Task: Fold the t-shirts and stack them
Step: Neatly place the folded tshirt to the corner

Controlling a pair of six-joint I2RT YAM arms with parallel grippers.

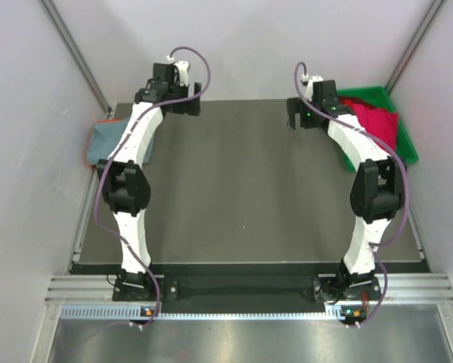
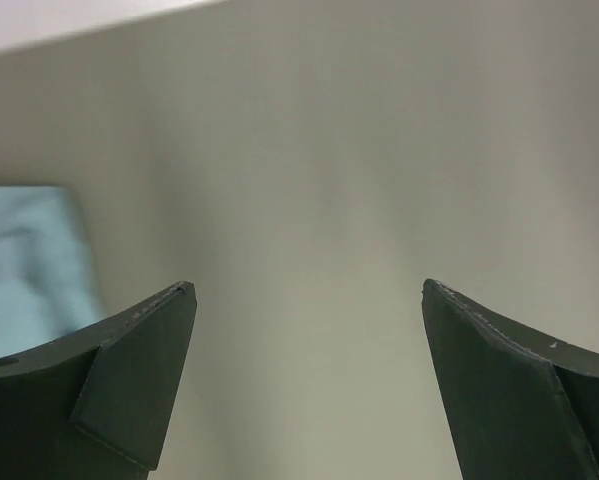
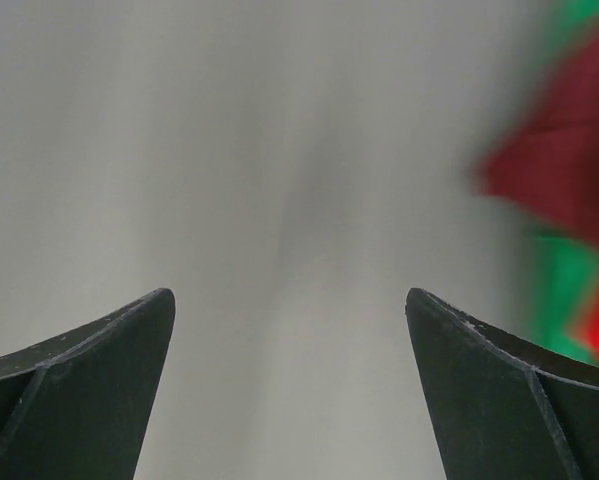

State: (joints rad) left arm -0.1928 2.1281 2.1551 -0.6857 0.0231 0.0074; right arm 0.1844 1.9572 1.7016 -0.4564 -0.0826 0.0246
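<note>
A dark grey table (image 1: 241, 189) fills the middle, matte and evenly lit. Pale walls close it in: a back wall (image 1: 249, 45) at 12 o'clock, a left wall (image 1: 22, 197) at 9, a right wall (image 1: 447, 174) at 3. Slim metal posts run up the corners at 11 (image 1: 75, 53) and 1 (image 1: 417, 41). At 6 o'clock a ribbed aluminium rail (image 1: 241, 287) edges the table, with a brushed steel sheet (image 1: 249, 340) just beyond it. The light is soft and diffuse.

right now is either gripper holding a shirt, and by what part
Nothing is held. The left gripper and the right gripper both stand open and empty; the blue-grey shirt lies apart from both.
</note>
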